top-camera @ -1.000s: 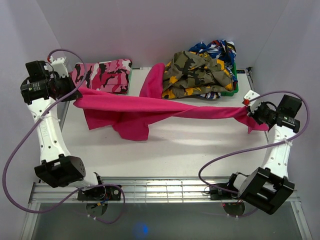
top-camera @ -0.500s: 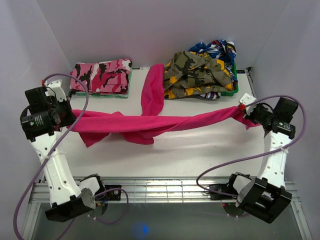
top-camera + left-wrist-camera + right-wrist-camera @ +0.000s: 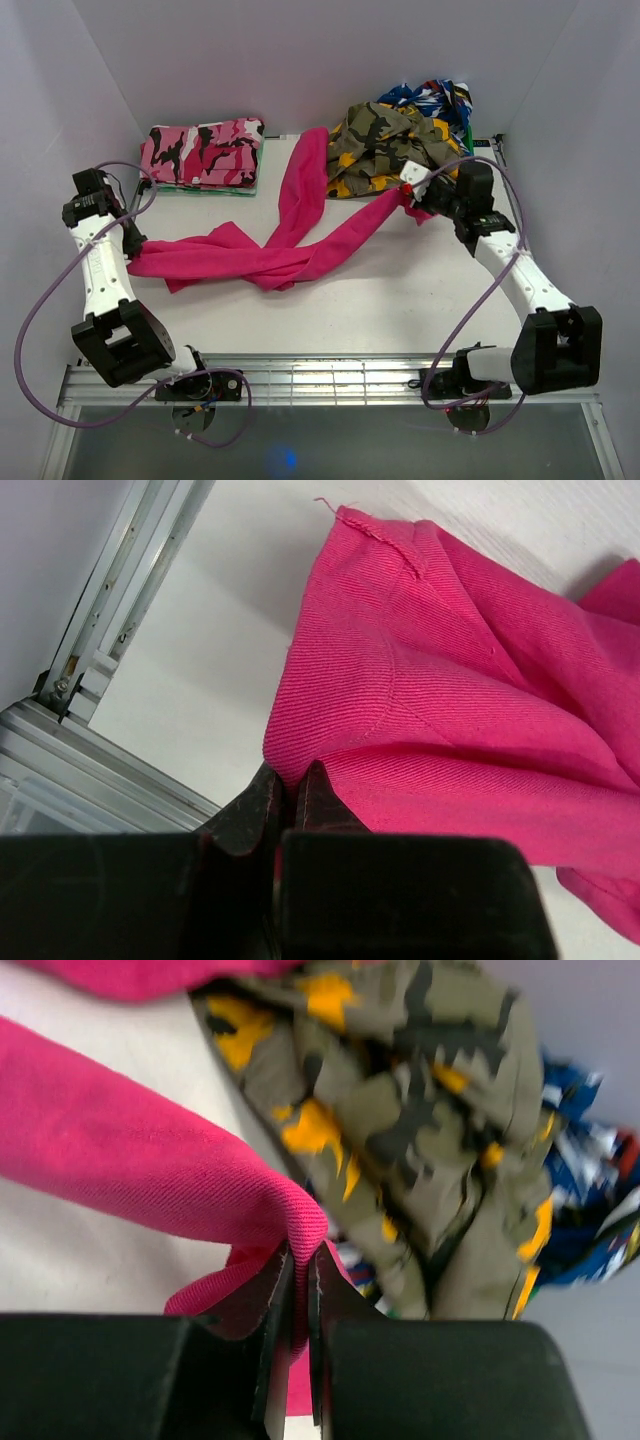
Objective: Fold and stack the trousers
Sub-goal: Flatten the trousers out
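Top external: one trousers (image 3: 300, 250), clamped by left gripper (image 3: 135, 243), right gripper (image 3: 408, 190); perhaps three other garments (image 3: 385, 145).

Bright, even, diffuse light from overhead filled the scene, leaving only faint soft shadows beneath the trousers (image 3: 230, 256) on the desk (image 3: 400, 300), and the left wrist view was crisp while the right wrist view's background was blurred.

Overhead view down on the whole table (image 3: 400, 300); two close wrist views along the same trousers (image 3: 300, 255).
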Controlling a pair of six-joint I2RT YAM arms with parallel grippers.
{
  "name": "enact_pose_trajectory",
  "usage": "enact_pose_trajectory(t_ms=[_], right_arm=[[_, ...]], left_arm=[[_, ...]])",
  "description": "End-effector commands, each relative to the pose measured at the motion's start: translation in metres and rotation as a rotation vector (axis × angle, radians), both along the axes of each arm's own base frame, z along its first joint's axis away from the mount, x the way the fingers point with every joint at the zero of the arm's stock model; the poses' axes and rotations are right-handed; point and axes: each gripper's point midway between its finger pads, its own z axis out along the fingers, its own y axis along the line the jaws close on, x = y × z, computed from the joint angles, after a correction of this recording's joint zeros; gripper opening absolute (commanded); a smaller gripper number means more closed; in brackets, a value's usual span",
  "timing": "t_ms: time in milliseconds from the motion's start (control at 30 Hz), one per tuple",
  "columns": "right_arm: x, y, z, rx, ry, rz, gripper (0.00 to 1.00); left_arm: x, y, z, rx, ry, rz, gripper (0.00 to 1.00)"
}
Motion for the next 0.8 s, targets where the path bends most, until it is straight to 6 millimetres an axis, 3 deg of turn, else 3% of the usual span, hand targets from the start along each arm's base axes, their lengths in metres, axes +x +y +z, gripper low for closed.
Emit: enact_pose_trajectory(t_ms=[0, 33, 67, 100, 133, 200, 233, 367, 500, 533, 600, 633, 667, 700, 733, 767], right_arm=[[0.03, 0.05, 0.104, 0.126, -0.281, 0.062, 0.08], [0.041, 0.063, 0.097, 0.129, -0.26, 0.079, 0.08], [0.046, 0.076, 0.102, 0.153, -0.256, 0.095, 0.08], [0.049, 0.097, 0.126, 0.186, -0.291, 0.133, 0.08], [0.062, 0.112, 0.111, 0.192, -0.247, 0.148, 0.08], [0.066, 0.144, 0.11, 0.231, -0.207, 0.195, 0.08], [0.077, 0.16, 0.107, 0.243, -0.19, 0.208, 0.08], [0.073, 0.221, 0.079, 0.26, -0.122, 0.31, 0.08], [0.074, 0.265, 0.062, 0.298, -0.152, 0.367, 0.08], [0.083, 0.275, 0.056, 0.321, -0.177, 0.354, 0.08], [0.089, 0.293, 0.067, 0.379, -0.207, 0.356, 0.08], [0.099, 0.303, 0.047, 0.401, -0.169, 0.338, 0.08], [0.107, 0.312, 0.072, 0.444, -0.213, 0.345, 0.08], [0.114, 0.32, 0.069, 0.456, -0.196, 0.337, 0.08], [0.128, 0.329, 0.036, 0.469, -0.116, 0.302, 0.08], [0.135, 0.335, 0.021, 0.469, -0.063, 0.29, 0.08]], left_arm=[[0.014, 0.024, 0.01, 0.076, -0.09, 0.083, 0.0], [0.014, 0.024, 0.006, 0.073, -0.086, 0.08, 0.0], [0.014, 0.025, 0.002, 0.068, -0.075, 0.083, 0.0], [0.014, 0.024, -0.001, 0.057, -0.073, 0.081, 0.0], [0.014, 0.022, -0.005, 0.049, -0.066, 0.077, 0.0], [0.013, 0.023, -0.009, 0.044, -0.06, 0.08, 0.0], [0.013, 0.021, -0.01, 0.037, -0.062, 0.075, 0.0], [0.014, 0.021, -0.011, 0.036, -0.07, 0.068, 0.0], [0.014, 0.019, -0.011, 0.029, -0.082, 0.062, 0.0], [0.015, 0.019, -0.011, 0.029, -0.085, 0.061, 0.0], [0.015, 0.018, -0.012, 0.025, -0.087, 0.06, 0.0], [0.014, 0.017, -0.012, 0.024, -0.088, 0.059, 0.0], [0.015, 0.017, -0.012, 0.025, -0.091, 0.059, 0.0], [0.014, 0.017, -0.013, 0.026, -0.09, 0.06, 0.0], [0.015, 0.018, -0.014, 0.024, -0.089, 0.059, 0.0], [0.015, 0.017, -0.015, 0.022, -0.087, 0.059, 0.0]])
